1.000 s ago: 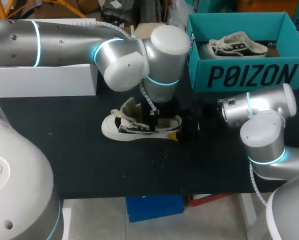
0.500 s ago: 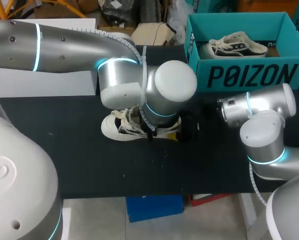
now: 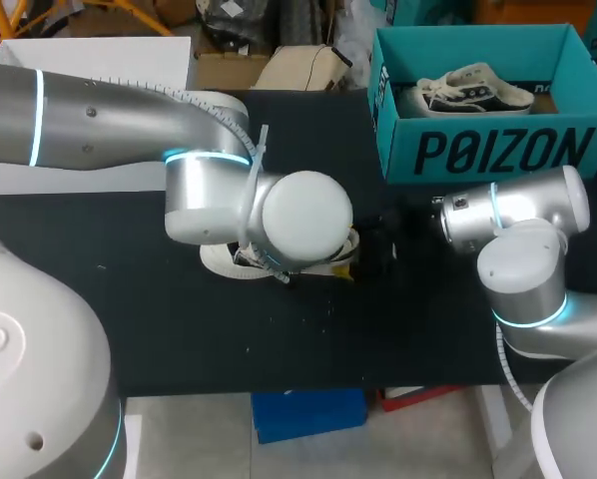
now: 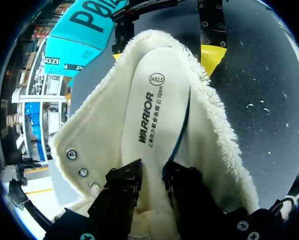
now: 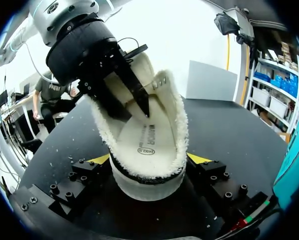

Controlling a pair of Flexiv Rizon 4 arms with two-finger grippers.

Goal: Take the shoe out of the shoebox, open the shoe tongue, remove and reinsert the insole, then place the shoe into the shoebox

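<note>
A cream shoe (image 3: 217, 261) lies on the black table, mostly hidden under my left arm in the head view. My right gripper (image 5: 148, 159) is shut on the shoe's heel (image 5: 144, 175), one yellow tip on each side. My left gripper (image 4: 152, 169) reaches down inside the shoe (image 4: 89, 145). Its dark fingers (image 4: 124, 185) pinch the toe end of the white printed insole (image 4: 149, 110), whose one edge is lifted and shows a dark underside. From the right wrist the left gripper (image 5: 134, 114) is seen poking into the opening above the insole (image 5: 144, 142).
The teal shoebox (image 3: 498, 150) stands at the back right with a second shoe (image 3: 468, 90) inside. A white box (image 3: 89, 55) sits at the back left behind my left arm. Bare black table lies in front of the shoe up to the front edge.
My left arm has turned over the shoe, now covering most of it, and its fingers have drawn closer together. My right arm and the shoe have stayed put.
</note>
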